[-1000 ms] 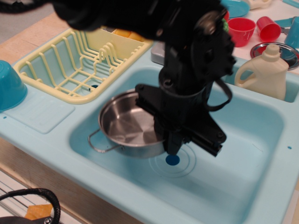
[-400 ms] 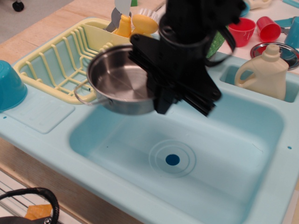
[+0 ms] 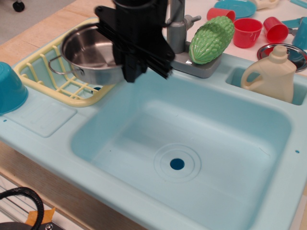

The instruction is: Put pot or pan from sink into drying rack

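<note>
The shiny steel pot (image 3: 88, 52) with wire loop handles hangs over the pale yellow drying rack (image 3: 43, 76), a little above its ribs. My black gripper (image 3: 128, 71) is shut on the pot's right rim and hides that side of it. The light blue sink (image 3: 144, 139) with its round drain hole (image 3: 177, 164) has nothing in it. The rack's utensil compartment is hidden behind my arm.
A grey faucet (image 3: 180, 33) and a green bumpy vegetable (image 3: 211, 39) stand behind the sink. A cream detergent bottle (image 3: 271, 73) sits in the small side basin. Red cups (image 3: 247, 31), a metal lid (image 3: 292, 51) lie at the back right. A teal bowl (image 3: 9, 88) is at the left.
My gripper has lifted the pot out of the sink and carried it up and to the left, over the drying rack. The sink is now bare.
</note>
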Available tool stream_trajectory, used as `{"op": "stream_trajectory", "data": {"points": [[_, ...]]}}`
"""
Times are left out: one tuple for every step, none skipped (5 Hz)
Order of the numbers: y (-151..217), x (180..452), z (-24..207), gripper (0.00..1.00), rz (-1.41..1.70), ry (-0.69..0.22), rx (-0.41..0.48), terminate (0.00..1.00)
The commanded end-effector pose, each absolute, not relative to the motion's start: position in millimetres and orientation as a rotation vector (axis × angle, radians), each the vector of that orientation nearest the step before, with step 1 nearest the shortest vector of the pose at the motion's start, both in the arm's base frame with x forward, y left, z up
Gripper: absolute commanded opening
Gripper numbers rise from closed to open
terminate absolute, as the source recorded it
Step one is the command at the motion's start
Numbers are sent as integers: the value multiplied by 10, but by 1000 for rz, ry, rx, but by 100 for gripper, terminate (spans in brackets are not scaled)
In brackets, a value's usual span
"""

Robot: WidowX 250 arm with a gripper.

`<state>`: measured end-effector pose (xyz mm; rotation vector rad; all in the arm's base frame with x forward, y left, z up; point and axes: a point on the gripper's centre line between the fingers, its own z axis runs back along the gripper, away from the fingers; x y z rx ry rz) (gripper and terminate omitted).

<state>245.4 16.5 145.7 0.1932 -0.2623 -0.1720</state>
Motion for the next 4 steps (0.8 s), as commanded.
{"op": "stream_trajectory", "data": {"points": [[536, 2616, 1541, 0, -125, -305, 178, 0], [732, 2617, 1439, 0, -128, -339, 155, 0], [881, 2677, 1359, 100, -151, -348, 129, 0], [910, 2787, 1310, 100, -245, -344, 64, 0]]}}
